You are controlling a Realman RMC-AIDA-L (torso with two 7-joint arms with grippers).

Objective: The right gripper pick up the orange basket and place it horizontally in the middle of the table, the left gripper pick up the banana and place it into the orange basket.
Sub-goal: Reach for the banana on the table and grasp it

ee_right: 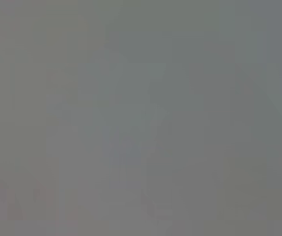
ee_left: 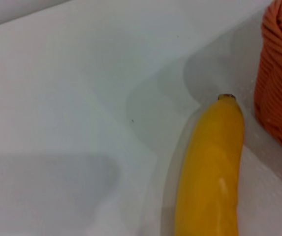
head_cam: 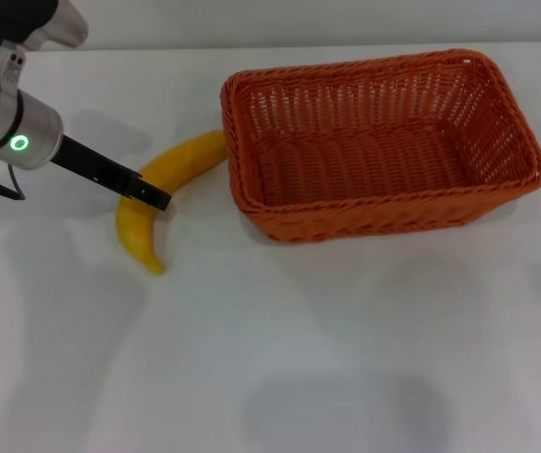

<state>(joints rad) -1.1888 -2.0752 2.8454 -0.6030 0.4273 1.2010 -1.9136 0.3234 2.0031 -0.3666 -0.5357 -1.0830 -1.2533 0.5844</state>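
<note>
plain white table (head_cam: 346, 359), no writing visible; left gripper (head_cam: 152, 195) over banana (head_cam: 161, 179) beside orange basket (head_cam: 383, 142), grip state unclear.

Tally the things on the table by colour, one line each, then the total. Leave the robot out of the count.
Orange: 1, the orange basket, lying lengthwise across the table.
Yellow: 1, the banana, on the table beside the basket, with the left gripper at it.
Total: 2.
The right gripper is not in view.
</note>
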